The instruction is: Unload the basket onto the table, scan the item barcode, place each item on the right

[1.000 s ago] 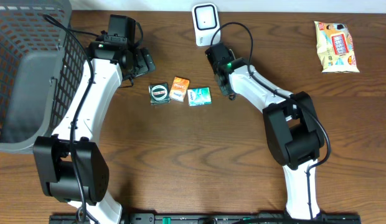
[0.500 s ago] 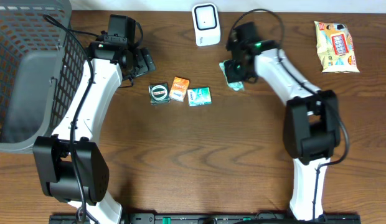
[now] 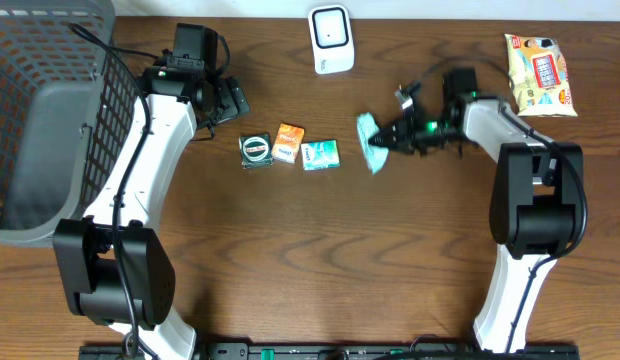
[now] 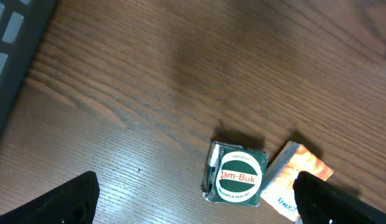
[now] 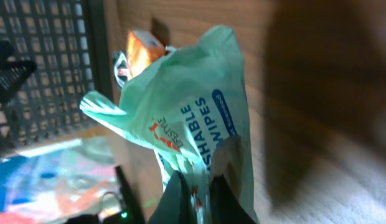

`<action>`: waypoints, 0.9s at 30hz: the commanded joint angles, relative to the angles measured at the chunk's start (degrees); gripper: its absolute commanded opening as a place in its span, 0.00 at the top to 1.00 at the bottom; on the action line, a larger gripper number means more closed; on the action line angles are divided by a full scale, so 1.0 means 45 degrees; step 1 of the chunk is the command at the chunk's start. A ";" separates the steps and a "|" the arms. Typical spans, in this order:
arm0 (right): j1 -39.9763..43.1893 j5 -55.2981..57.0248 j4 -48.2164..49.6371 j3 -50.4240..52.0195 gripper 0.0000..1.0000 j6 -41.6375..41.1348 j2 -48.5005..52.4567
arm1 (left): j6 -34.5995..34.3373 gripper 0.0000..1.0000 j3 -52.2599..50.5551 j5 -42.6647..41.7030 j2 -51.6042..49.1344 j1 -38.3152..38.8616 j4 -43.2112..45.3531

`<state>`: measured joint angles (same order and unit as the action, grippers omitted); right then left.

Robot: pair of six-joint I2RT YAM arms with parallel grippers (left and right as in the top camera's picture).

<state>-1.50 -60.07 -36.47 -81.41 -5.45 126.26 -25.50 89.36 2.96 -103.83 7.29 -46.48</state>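
My right gripper (image 3: 392, 136) is shut on a mint-green flushable wipes pack (image 3: 370, 143), held off the table to the right of and below the white barcode scanner (image 3: 331, 38). In the right wrist view the pack (image 5: 187, 106) fills the middle, its lower end pinched in my right gripper (image 5: 197, 185). The barcode is not visible. My left gripper (image 3: 230, 100) stands open above the table with nothing in it. In its wrist view the dark fingertips (image 4: 62, 202) sit far apart, and the left gripper (image 4: 196, 204) hangs near a green Zam-Buk box (image 4: 238, 177).
On the table, left of the pack, lie the Zam-Buk box (image 3: 255, 150), an orange box (image 3: 287, 142) and a teal box (image 3: 320, 154). A snack bag (image 3: 538, 75) lies at the back right. A grey wire basket (image 3: 40, 120) stands at the left edge.
My right gripper has turned sideways almost on the spot, carrying the wipes pack with it. The left arm has not moved.
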 commanded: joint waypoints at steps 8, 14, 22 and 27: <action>0.2011 0.2137 -0.0024 -0.0238 0.35 -0.1166 -0.0418 | -0.0029 0.02 0.0097 0.0117 -0.0058 0.0005 -0.0044; 0.2361 0.2492 -0.1710 -0.2123 0.27 -0.0374 -0.0704 | -0.0024 0.02 0.0097 0.0117 -0.0058 0.0005 -0.0044; 0.0515 0.5901 -0.1846 -0.1923 0.25 -0.0248 -0.0699 | -0.0029 0.02 0.0097 0.0117 -0.0058 0.0005 -0.0044; -0.0602 0.6713 -0.1753 -0.1622 0.36 -0.0243 -0.0695 | -0.0024 0.02 0.0097 0.0117 -0.0058 0.0005 -0.0044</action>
<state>-2.48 -34.30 -44.49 -89.89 -7.22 124.38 -25.50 89.36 2.96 -103.83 7.29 -46.48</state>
